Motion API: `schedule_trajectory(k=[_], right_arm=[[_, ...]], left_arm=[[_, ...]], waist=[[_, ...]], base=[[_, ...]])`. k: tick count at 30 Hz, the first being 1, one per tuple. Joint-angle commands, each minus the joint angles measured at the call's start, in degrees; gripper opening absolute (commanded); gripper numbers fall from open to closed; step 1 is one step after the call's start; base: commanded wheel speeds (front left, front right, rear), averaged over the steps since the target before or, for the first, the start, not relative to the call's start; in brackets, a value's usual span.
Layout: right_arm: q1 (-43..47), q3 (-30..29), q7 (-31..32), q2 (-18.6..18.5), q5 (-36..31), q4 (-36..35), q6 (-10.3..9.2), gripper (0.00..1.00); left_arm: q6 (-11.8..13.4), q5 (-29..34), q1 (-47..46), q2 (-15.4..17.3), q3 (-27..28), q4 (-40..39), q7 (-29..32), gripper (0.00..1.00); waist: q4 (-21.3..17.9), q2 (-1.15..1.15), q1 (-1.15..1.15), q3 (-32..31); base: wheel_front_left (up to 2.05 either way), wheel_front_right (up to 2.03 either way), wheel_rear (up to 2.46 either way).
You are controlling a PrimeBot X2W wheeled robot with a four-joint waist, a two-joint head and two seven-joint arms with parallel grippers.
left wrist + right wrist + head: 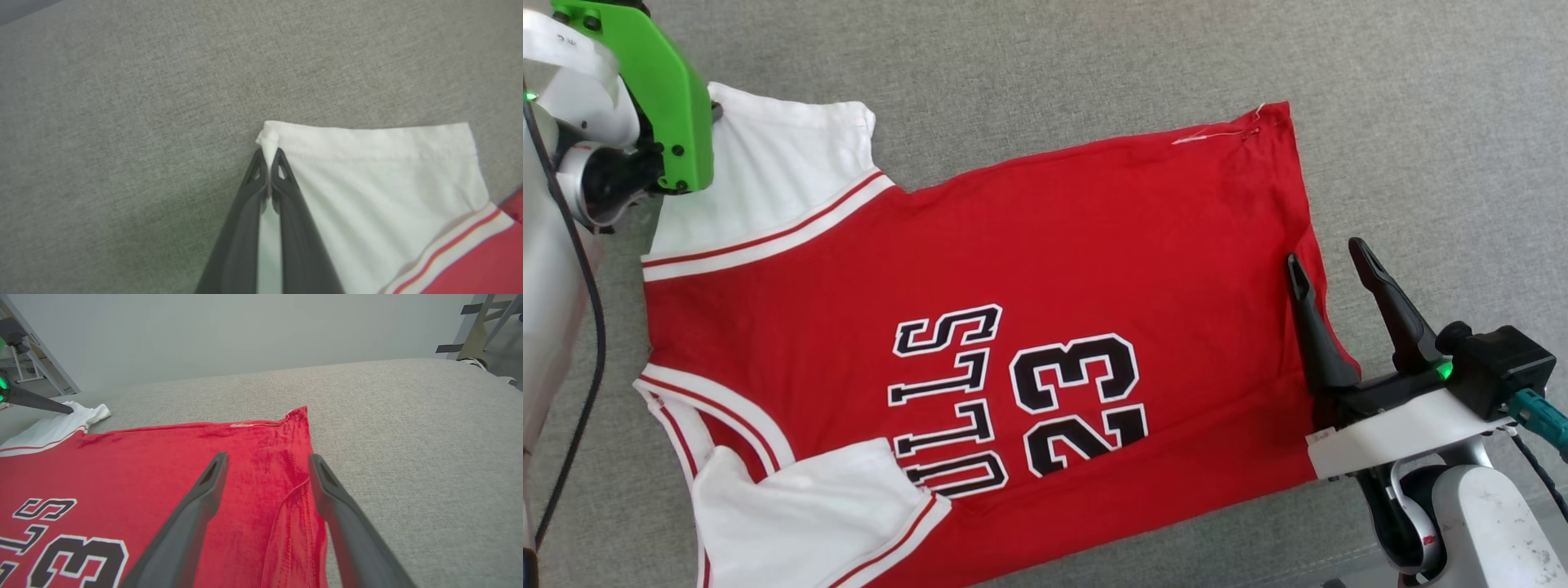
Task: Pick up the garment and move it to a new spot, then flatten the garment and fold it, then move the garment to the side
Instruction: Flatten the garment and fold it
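The garment (1094, 245) is a red T-shirt with white sleeves and black lettering. It lies on the grey fabric surface with its near side and sleeve folded over the front, neck toward the left of the head view and hem toward the right. My left gripper (716, 109), under its green housing, is at the far white sleeve's outer corner. In the left wrist view that gripper (269, 157) is shut on a pinch of the sleeve (388, 183). My right gripper (1325, 253) stands open at the hem. In the right wrist view its two fingers (267, 465) straddle the hem's wrinkled red edge (294, 506), nothing held.
The grey cushion-like surface (1421, 122) extends past the hem and behind the shirt. A black cable (592, 327) runs down beside my left arm. Beyond the surface's far edge are a pale wall (245, 330), table legs (45, 359) and a frame (482, 318).
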Motion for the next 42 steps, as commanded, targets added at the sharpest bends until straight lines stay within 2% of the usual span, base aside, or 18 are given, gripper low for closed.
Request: schedule_trajectory(k=[1, 8, 12, 14, 21, 27, 35, 42], right_arm=[[-1.0, -0.2, 0.3, -0.4, -0.5, 0.1, -0.03, 1.00], [-1.1, -1.1, 5.3, -3.6, -0.9, 0.0, -0.03, 1.00], [-2.2, -2.2, 12.4, -6.9, -0.6, -0.6, -0.03, 1.00], [-3.1, -2.4, 18.1, -8.9, -0.1, -0.3, -0.03, 1.00], [-10.1, -1.9, 34.7, -16.2, 2.9, 2.5, -0.03, 1.00], [-17.5, -3.1, 46.2, -18.8, 8.0, 6.6, -0.03, 1.00], [-24.9, -1.7, 54.5, -20.5, 8.6, 13.1, -0.03, 1.00], [-28.4, 0.6, 55.8, -21.0, 7.3, 18.7, -0.03, 1.00]], left_arm=[[-0.2, -0.3, 1.2, -0.6, 0.0, 0.1, -1.5, 0.00], [-0.5, -0.6, 3.4, -1.3, -0.3, -4.5, -7.8, 0.00], [-0.5, -1.0, 5.8, -0.9, -0.4, -10.0, -9.9, 0.00], [-0.2, -0.8, 7.2, -0.5, -0.7, -13.4, -10.1, 0.00], [3.1, -1.0, 13.0, 1.7, -1.5, -27.6, -9.1, 0.00], [6.4, -0.8, 16.3, 3.6, -1.3, -38.1, -8.5, 0.00], [8.6, 0.9, 17.8, 4.8, -1.7, -46.6, -8.6, 0.00], [9.0, 1.8, 18.1, 4.6, -2.6, -49.4, -8.6, 0.00]], waist=[[0.7, 0.00, -0.01, -1.3], [3.3, 0.00, -0.01, -5.6], [5.7, 0.00, -0.01, -7.2], [6.9, 0.00, -0.01, -7.6], [11.0, 0.00, -0.01, -7.0], [13.9, 0.00, -0.01, -5.1], [16.8, 0.00, -0.01, -2.8], [18.4, 0.00, -0.01, -1.3]], base=[[0.00, 0.00, 0.00], [0.00, 0.00, 0.00], [0.00, 0.00, 0.00], [0.00, 0.00, 0.00], [0.00, 0.00, 0.00], [0.00, 0.00, 0.00], [0.00, 0.00, 0.00], [0.00, 0.00, 0.00]])
